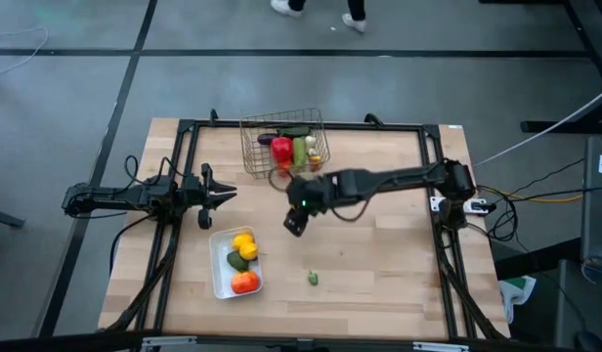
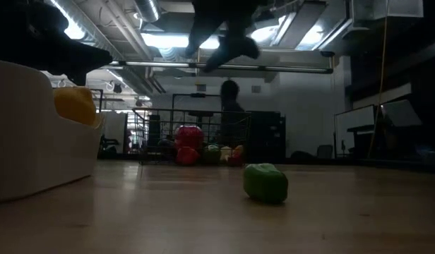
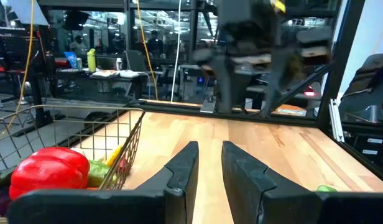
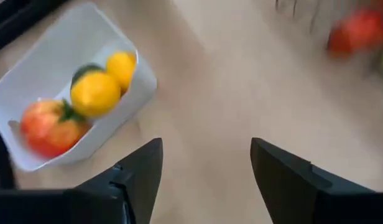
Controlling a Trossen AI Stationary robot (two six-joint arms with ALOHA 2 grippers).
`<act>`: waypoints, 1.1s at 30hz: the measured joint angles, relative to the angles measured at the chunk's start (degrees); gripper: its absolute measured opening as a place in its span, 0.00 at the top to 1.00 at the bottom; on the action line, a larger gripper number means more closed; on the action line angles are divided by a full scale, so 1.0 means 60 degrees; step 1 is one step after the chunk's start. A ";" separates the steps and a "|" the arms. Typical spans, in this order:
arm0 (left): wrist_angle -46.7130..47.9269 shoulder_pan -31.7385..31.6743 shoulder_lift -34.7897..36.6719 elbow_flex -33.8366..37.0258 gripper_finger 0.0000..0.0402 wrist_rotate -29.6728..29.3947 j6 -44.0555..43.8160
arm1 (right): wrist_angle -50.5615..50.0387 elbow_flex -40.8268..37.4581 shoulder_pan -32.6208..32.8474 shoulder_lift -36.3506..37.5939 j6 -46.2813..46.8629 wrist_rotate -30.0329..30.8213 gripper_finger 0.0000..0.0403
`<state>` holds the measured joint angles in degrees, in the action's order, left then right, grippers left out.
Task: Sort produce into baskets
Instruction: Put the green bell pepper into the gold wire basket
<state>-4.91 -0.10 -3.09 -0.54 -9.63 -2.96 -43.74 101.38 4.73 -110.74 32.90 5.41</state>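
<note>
The wire mesh basket (image 1: 281, 145) stands at the table's far middle and holds a red pepper (image 1: 280, 149), a green cucumber (image 1: 299, 150) and other pieces. The white tray (image 1: 219, 279) at the near left holds two lemons (image 1: 244, 242), a green avocado (image 1: 236, 262) and an orange tomato (image 1: 245, 283). A small green piece (image 1: 312, 279) lies alone on the table; it also shows in the low view (image 2: 265, 182). My right gripper (image 1: 295, 225) is open and empty above the table between basket and tray. My left gripper (image 1: 231, 196) waits at the left, its fingers close together.
The dark frame rails (image 1: 311, 125) run along the table's edges. A person's feet (image 1: 321, 8) show on the floor beyond the far edge. Bare wood lies to the right of the green piece and around the table's middle (image 1: 379, 244).
</note>
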 joint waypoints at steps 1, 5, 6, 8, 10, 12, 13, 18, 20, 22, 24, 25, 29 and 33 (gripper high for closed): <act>0.0000 0.0000 0.0000 0.0000 0.83 0.0000 0.0000 | -0.0267 0.0000 0.0168 0.0000 0.0668 -0.0003 0.40; 0.0000 0.0000 0.0000 0.0000 0.83 0.0000 -0.0004 | -0.1429 0.0000 0.0722 0.0000 0.2838 -0.0325 0.40; 0.0000 0.0000 0.0000 0.0000 0.83 0.0001 -0.0007 | -0.1736 0.0000 0.0841 0.0000 0.3257 -0.0590 0.40; 0.0000 0.0000 0.0000 0.0000 0.83 0.0000 -0.0007 | -0.2192 -0.0004 0.1057 0.0000 0.3954 -0.1179 0.40; 0.0000 0.0000 0.0000 0.0000 0.83 0.0004 -0.0007 | -0.2240 -0.0014 0.1306 0.0000 0.4257 -0.1560 0.40; 0.0000 0.0000 0.0000 0.0000 0.83 0.0000 -0.0007 | -0.1911 -0.0088 0.1569 0.0000 0.4318 -0.1581 0.40; 0.0000 0.0000 0.0000 0.0000 0.83 0.0000 -0.0007 | -0.1693 -0.0156 0.1689 0.0000 0.4361 -0.1586 0.40; 0.0000 0.0000 0.0000 0.0000 0.83 0.0004 -0.0007 | -0.0907 -0.0696 0.2064 -0.0089 0.5021 -0.1606 0.40; 0.0000 0.0000 0.0000 0.0000 0.83 0.0004 -0.0007 | -0.0957 -0.0877 0.2113 -0.0197 0.5235 -0.1592 0.40; 0.0000 0.0000 0.0002 0.0000 0.83 0.0002 -0.0007 | -0.0903 -0.0956 0.2148 -0.0399 0.5404 -0.1683 0.40; -0.0022 0.0000 -0.0005 0.0000 0.83 0.0004 -0.0007 | -0.0893 -0.1015 0.2160 -0.0628 0.5474 -0.1933 0.40; -0.0017 0.0000 -0.0008 0.0000 0.83 0.0004 -0.0004 | -0.0833 -0.1016 0.2160 -0.0764 0.5482 -0.2087 0.40; 0.0004 0.0000 -0.0030 0.0000 0.83 0.0000 0.0288 | -0.0577 -0.1016 0.2153 -0.1231 0.5435 -0.2647 0.40; 0.0000 0.0000 -0.0036 0.0000 0.83 0.0000 0.0340 | -0.0510 -0.1020 0.2157 -0.1558 0.5264 -0.2838 0.40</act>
<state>-4.91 -0.10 -3.31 -0.54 -9.63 -0.92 -46.79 95.26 17.67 -120.08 64.48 -11.62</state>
